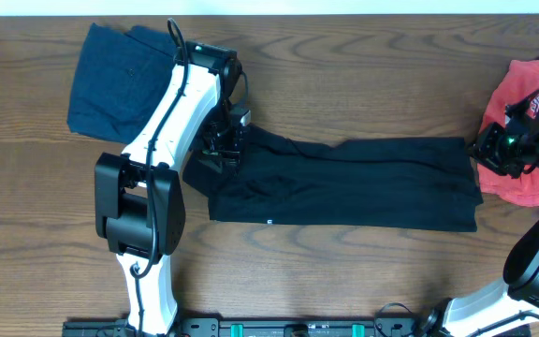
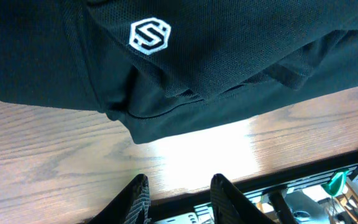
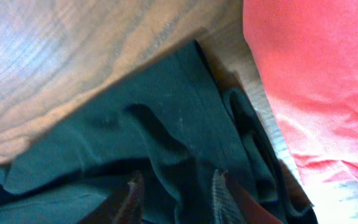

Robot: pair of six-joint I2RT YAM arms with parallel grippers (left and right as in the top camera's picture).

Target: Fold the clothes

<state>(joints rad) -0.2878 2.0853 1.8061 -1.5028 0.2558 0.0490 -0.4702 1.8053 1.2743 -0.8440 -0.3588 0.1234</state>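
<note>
Wooden table point(image 1: 344, 84), black T-shirt point(image 1: 363, 183) lengthwise left-right (white tag point(image 1: 269, 222) front), left gripper point(image 2: 179, 183) and right gripper point(image 3: 178, 180) parted, empty

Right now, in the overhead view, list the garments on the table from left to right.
navy garment → black T-shirt → coral-red T-shirt

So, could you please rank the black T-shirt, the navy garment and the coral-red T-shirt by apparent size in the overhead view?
1. black T-shirt, largest.
2. navy garment.
3. coral-red T-shirt, cut off at the frame edge, so this last ranking is unsure.
</note>
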